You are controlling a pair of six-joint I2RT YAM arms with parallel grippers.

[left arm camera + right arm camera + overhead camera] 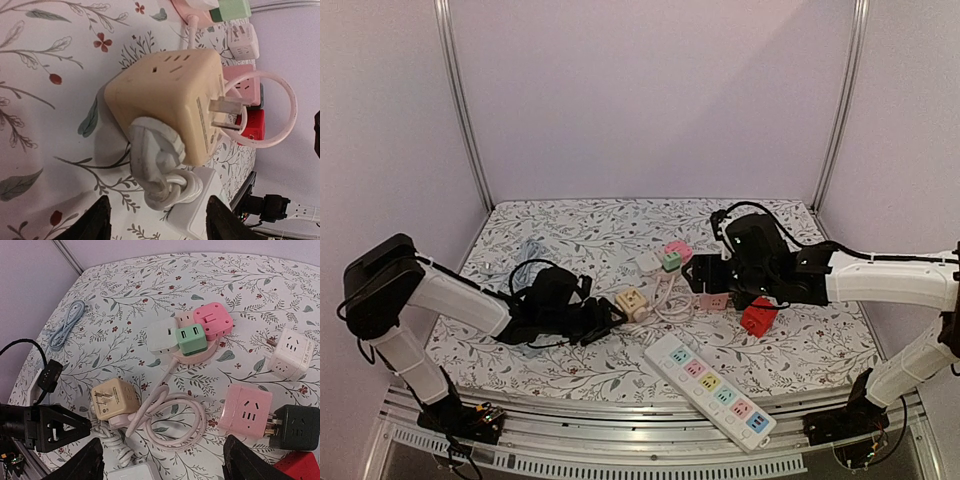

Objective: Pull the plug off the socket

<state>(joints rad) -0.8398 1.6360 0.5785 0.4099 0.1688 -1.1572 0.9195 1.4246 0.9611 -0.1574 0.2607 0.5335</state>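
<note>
A beige cube socket [170, 95] lies on the flowered cloth with a pale plug [152, 155] pushed into its near side. The plug's white cable [180, 192] is coiled in a knot just in front of it. My left gripper [157, 225] is open, its black fingers [97, 220] either side of that coil and touching nothing. From above, the socket [633, 302] sits right in front of the left gripper [610, 316]. My right gripper [165, 465] is open over the pink cable loop [200, 415], to the right of the socket [114, 397], holding nothing.
A long white power strip [710, 388] lies near the front edge. A pink cube [245, 410], black cube [297, 426] and white cube [291, 354] sit on the right. A round pink base [220, 346] carries three cubes. A blue cable [65, 327] lies far left.
</note>
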